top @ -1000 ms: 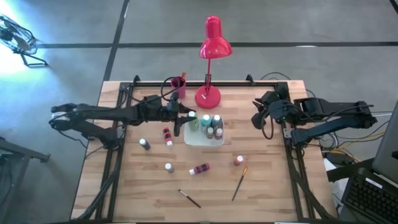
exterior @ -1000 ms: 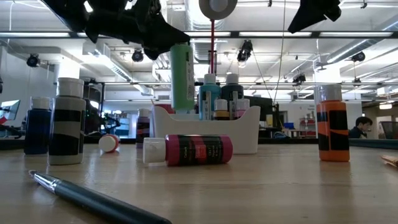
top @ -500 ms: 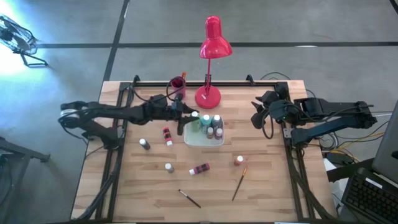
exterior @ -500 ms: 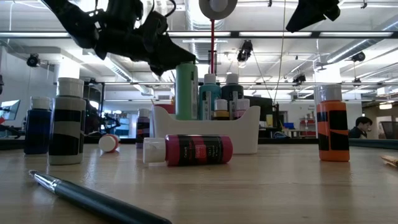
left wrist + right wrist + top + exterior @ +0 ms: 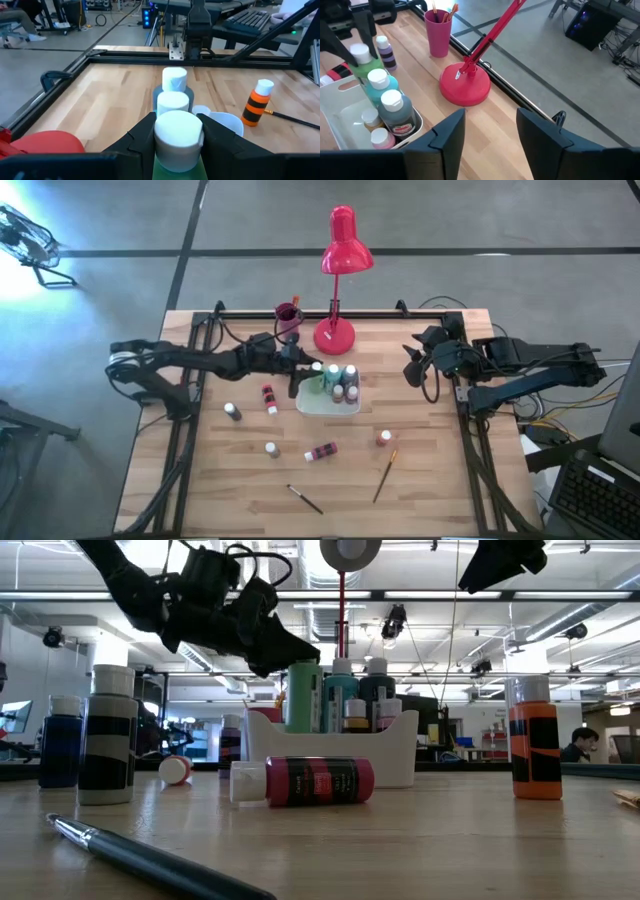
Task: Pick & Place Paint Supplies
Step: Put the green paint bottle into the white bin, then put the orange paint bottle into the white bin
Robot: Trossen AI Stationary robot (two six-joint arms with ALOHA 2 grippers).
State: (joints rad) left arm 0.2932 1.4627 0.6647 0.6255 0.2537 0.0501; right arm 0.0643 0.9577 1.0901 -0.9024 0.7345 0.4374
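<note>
Lowered since a second ago, the green bottle (image 5: 303, 695) now stands among the others in the white tray (image 5: 312, 403), where earlier we held it raised above the tray's rim. Our left gripper (image 5: 303, 372) is closed on that bottle just under its pale cap, the two dark fingers (image 5: 141, 138) pressed against either side of it in the left wrist view. Beside it in the tray stand a teal bottle (image 5: 339, 695), a dark bottle (image 5: 373, 690) and a few shorter ones. Our right gripper (image 5: 413, 363) hangs near the table's right edge, well apart from the tray, its fingers partly open and holding nothing. Loose on the wooden table (image 5: 430, 480), a red bottle (image 5: 321, 451) lies on its side in front of the tray, another red one (image 5: 268, 398) lies to the tray's left, and an orange bottle (image 5: 384, 438) stands upright to the right. A black-banded bottle (image 5: 232, 411) and a small one with a white cap (image 5: 271, 448) stand on the left side. Two brushes rest near the front edge, a dark one (image 5: 305, 499) and a wooden one (image 5: 384, 475). Behind the tray are the red lamp (image 5: 340, 265) and a pink cup (image 5: 287, 315) with brushes inside.
</note>
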